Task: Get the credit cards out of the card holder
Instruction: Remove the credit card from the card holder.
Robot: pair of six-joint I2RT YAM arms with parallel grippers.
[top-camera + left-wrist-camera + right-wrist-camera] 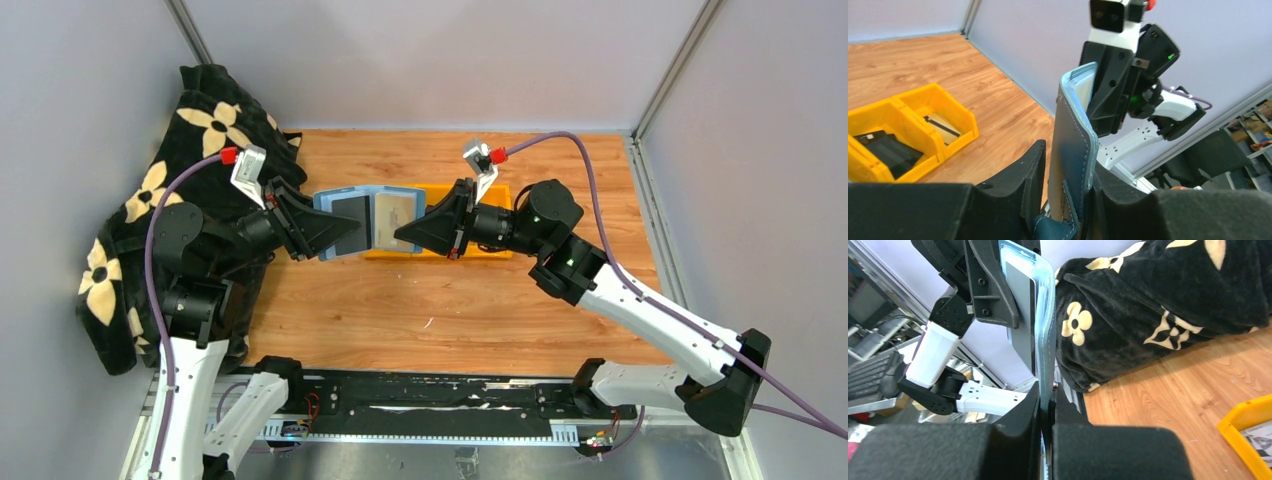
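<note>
Card holder [370, 218] is hanging spread open in the air near the left end of the yellow bin [960, 142]. The left gripper [345, 232] is closing on its left flap and the right gripper [408, 235] is pinching its right flap. It is looking light and floppy, bending where gripped. The credit cards [350, 212], stiff and slick, are probably wanting a pinch on an exposed edge. No lettering is showing legibly.

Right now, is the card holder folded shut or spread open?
Spread open: the top view shows the card holder with both inner panels side by side, left claw closing on one half, right claw pinching the other.
</note>
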